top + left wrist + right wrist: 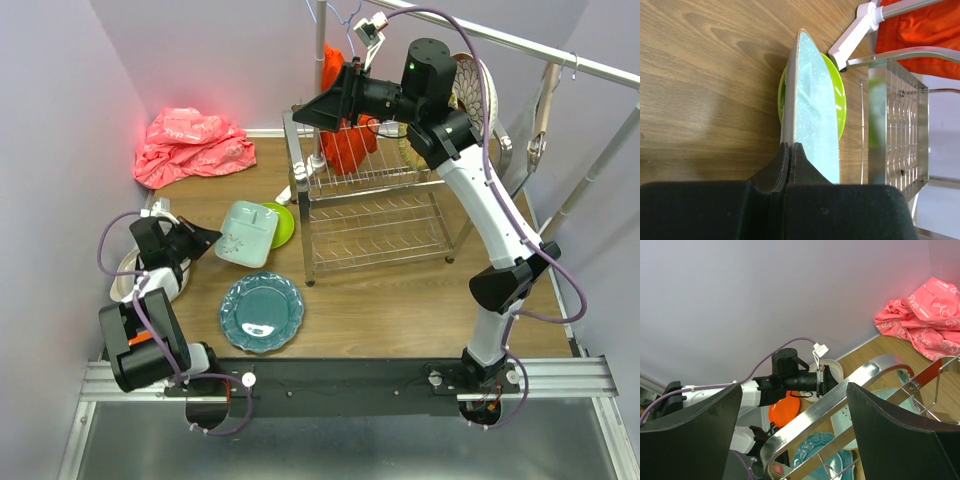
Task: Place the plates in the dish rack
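Wood table (400,310) | left pincer (790,147) clamped on mint tray (815,115) — lime plate (838,107) half hidden | right pincer (795,405) apart

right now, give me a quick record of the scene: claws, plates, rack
left claw: shut on the edge of the mint tray
mint tray: overlaps the lime green plate, left of the dish rack
right claw: open, holding nothing, over the dish rack's top rail
teal scalloped plate: flat on the table, nearest the arm bases
pink cloth: bunched in the far left corner
plates not yet racked: mint tray, lime green plate, teal scalloped plate
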